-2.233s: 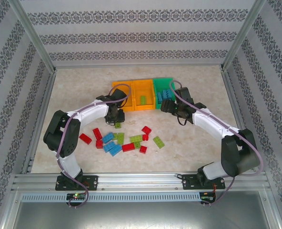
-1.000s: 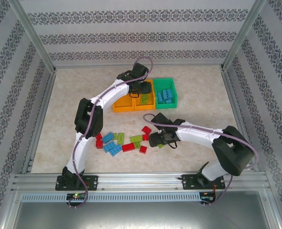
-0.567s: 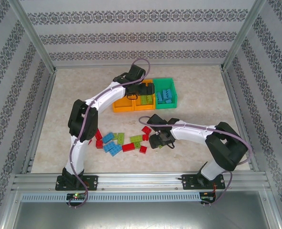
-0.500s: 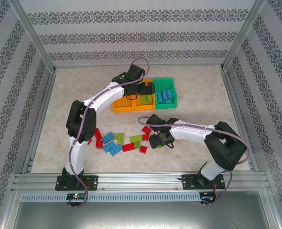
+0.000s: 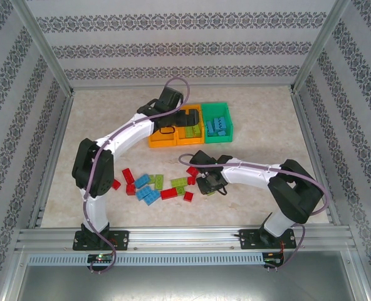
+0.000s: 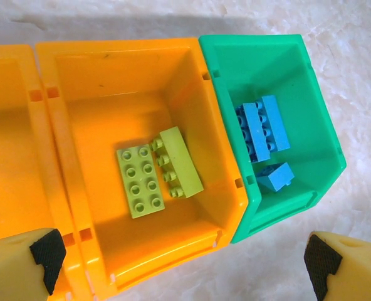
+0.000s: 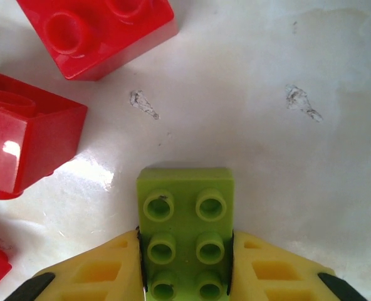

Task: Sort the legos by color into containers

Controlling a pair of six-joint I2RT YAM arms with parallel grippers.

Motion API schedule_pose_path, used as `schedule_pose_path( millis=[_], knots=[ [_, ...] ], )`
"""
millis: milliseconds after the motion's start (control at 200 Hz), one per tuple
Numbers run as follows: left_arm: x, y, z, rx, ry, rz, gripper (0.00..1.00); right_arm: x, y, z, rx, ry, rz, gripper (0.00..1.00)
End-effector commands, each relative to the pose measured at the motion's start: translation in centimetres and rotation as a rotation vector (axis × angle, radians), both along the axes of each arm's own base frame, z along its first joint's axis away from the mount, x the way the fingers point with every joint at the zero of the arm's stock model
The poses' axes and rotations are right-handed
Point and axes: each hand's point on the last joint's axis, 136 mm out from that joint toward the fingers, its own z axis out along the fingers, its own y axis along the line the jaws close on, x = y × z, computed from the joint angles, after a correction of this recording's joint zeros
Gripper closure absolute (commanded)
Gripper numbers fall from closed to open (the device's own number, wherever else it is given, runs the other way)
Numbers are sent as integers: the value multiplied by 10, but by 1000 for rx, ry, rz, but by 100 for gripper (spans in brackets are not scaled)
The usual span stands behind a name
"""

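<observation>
Firmly, the right gripper pinches a light-green lego.

one overhead, two close wrist views

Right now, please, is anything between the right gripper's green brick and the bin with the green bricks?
Yes: the open left gripper hangs over that middle orange bin, above where the green brick must drop.

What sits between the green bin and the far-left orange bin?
The middle orange bin, holding two light green bricks; the left wrist view shows it.
</observation>
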Motion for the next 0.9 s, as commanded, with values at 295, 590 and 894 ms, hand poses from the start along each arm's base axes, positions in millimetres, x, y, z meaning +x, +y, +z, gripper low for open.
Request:
schedule_pose_path(
  millis=[295, 590, 894],
  knots=[
    [-23, 34, 6, 102, -60, 41, 0, 66, 33, 69, 299, -144, -77, 74],
    [-52, 60, -6, 164, -63, 39, 1, 149, 60, 108, 500, -175, -183, 74],
    [-87, 87, -36, 243, 1, 49, 0, 219, 64, 100, 501, -169, -312, 71]
  ],
)
